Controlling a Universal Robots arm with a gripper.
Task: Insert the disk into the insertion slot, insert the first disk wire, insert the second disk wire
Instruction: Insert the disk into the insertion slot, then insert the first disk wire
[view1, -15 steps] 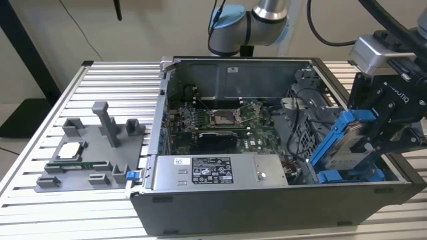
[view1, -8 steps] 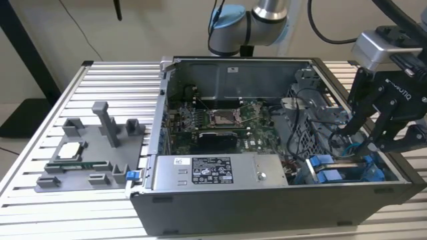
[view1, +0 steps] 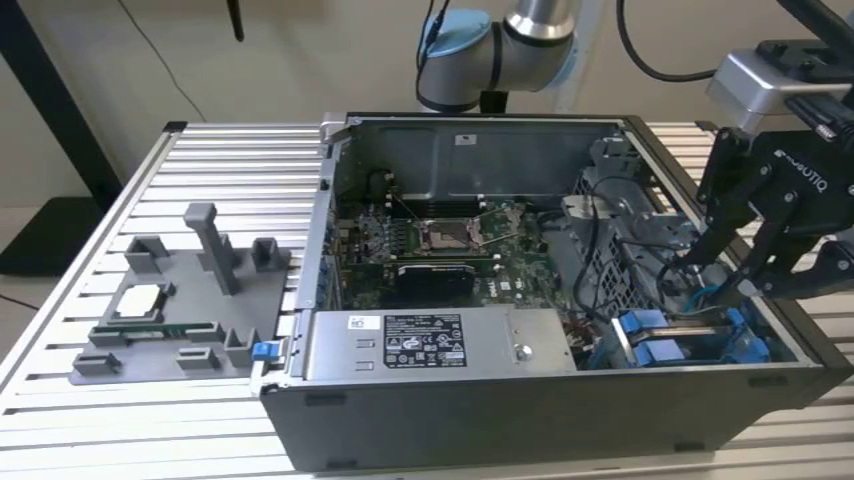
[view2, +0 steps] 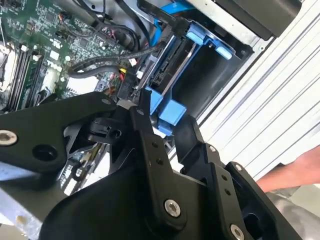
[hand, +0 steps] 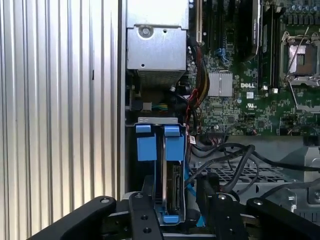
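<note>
Over the open computer case (view1: 534, 420): the gripper (view1: 721, 278) is hanging low at the exterior view's right end.
Fingers (hand: 142, 217): standing apart, straddling the disk's end; whether they're touching it, I cannot tell.
Disk (hand: 172, 185): sitting edge-on, down inside the insertion slot (hand: 144, 145), right between the blue rails.
Black cables (hand: 235, 155): lying loose just beside the slot.

Disk (hand: 173, 175) on edge in insertion slot (hand: 145, 145), between blue tabs. Gripper (hand: 177, 191) straddles disk's near end, perhaps touching. Grey power-supply box (hand: 156, 50) just beyond slot. Green motherboard (hand: 240, 110) alongside; black cables (hand: 235, 160) nearby. Ribbed table (hand: 55, 100) outside case.
</note>
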